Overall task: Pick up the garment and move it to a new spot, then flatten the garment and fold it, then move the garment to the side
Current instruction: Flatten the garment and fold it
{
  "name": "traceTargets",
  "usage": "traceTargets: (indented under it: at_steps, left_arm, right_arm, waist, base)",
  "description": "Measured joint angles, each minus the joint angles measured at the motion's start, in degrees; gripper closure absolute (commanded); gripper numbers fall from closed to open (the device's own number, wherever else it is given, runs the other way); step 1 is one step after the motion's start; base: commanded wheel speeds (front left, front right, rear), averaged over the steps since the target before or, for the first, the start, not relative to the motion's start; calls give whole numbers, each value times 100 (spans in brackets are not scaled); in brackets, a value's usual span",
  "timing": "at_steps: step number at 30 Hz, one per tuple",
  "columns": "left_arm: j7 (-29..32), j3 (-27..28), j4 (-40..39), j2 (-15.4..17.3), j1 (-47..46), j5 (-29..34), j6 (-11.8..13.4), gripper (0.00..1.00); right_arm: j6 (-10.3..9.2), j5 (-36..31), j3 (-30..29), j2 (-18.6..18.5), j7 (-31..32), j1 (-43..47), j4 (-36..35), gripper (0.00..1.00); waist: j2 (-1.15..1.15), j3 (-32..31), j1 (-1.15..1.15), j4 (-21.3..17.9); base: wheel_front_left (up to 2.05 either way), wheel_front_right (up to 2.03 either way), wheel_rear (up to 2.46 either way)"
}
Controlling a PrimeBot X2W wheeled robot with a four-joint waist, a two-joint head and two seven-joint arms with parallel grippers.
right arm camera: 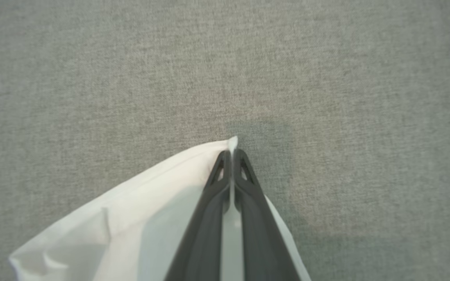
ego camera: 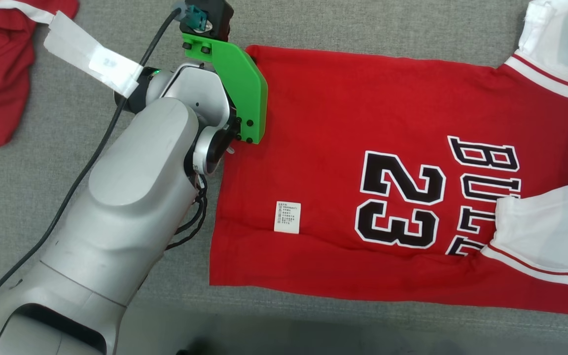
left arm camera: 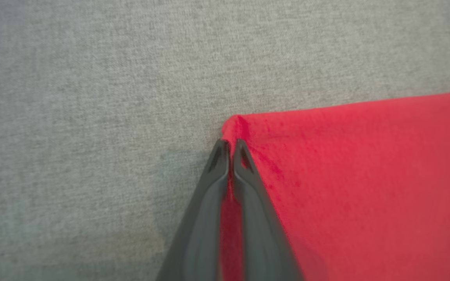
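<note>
On grey surface (ego camera: 42,197), jersey (ego camera: 338,123) laid mostly flat; corner (left arm camera: 234,125) pinched by left gripper (left arm camera: 229,150), sleeve (right arm camera: 131,203) by right gripper (right arm camera: 233,158); folding begun.

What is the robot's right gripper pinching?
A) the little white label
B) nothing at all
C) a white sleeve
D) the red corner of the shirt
C: in the right wrist view, the right gripper has its two fingers shut on the edge of the white sleeve.
</note>
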Motion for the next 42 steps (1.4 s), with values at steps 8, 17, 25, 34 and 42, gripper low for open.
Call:
traceTargets:
  at_steps: [8, 17, 25, 34, 42]
  left_arm:
    - [-56, -38, 3, 77, 88, 0, -11, 100]
    - [-602, -10, -4, 354, 264, 37, -194, 100]
    - [-799, -242, -68, 583, 480, 189, -520, 100]
    - [-1248, -534, -181, 855, 929, 396, -768, 83]
    - [-1448, -700, -167, 1010, 1278, 520, -790, 100]
  right_arm:
    - [0, 695, 757, -244, 271, 400, -382, 100]
    - [0, 2207, 1262, -589, 334, 1257, -1477, 100]
    - [1, 2855, 1419, -1001, 677, 2082, -2332, 100]
    - [0, 3245, 1170, -1243, 1103, 3296, -3231, 100]
    - [0, 3343, 923, -1113, 1352, 4019, -3683, 100]
  waist:
    - [0, -237, 0, -73]
    - [0, -705, 0, -357]
    - [0, -1086, 0, -533]
    - [0, -1435, 0, -561]
    - [0, -1679, 0, -586]
  base:
    - [0, 0, 0]
    - [0, 0, 0]
    - [0, 0, 0]
    - [0, 0, 0]
    - [0, 0, 0]
